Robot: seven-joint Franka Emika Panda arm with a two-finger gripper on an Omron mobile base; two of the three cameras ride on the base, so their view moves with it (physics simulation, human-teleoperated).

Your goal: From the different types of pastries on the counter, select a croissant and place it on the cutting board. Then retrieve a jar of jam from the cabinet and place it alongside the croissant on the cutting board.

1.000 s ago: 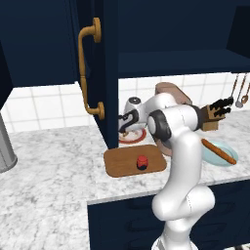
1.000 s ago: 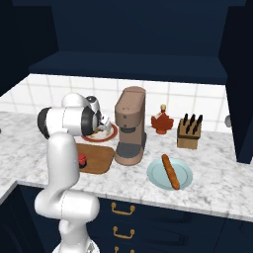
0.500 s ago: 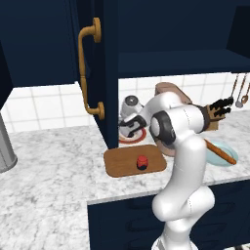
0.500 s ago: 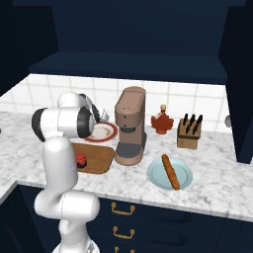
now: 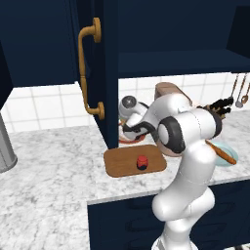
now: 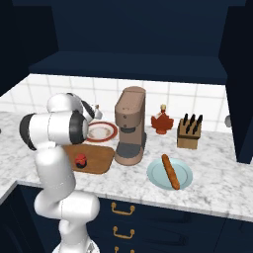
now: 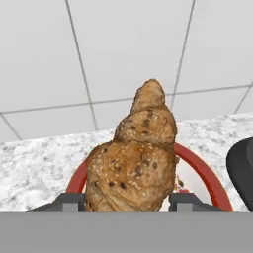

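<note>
Croissant [image 7: 134,163]: lumpy golden-tan pastry, seeded crust, standing between the two fingertips [image 7: 185,200] of the tool in the hand view; its pointed end faces away from the camera toward the tiled wall.
Tool [image 7: 127,201]: closed narrowly on the croissant, one dark tip at each flank of the pastry. In the left base view the tool [image 5: 128,128] sits at the far end of the bent arm, above the plate and just right of the cabinet door edge.
Plate [image 7: 202,174]: round, white with a red rim, directly under the held croissant; in the right base view the plate [image 6: 101,132] lies behind the board and left of the coffee machine.
Cutting board [image 5: 135,161]: flat brown wooden rectangle on the surface, in front of the plate.
Jar of jam [image 5: 142,162]: small jar with a red top and a dark bottom, standing on the board, near its middle.
Second pastry [image 6: 170,171]: long thin brown stick, lying on a pale blue dish to the right of the coffee machine [image 6: 130,125].
Surface [image 5: 53,171]: white-and-grey marbled stone over dark navy drawer fronts with brass pulls.
Cabinet [image 5: 100,68]: dark navy wall unit, tall door swung open, curved brass-tan handle [image 5: 88,68].
Room: white square wall tiles behind the surface; a wooden knife block [image 6: 189,132] stands at right, near the wall.
</note>
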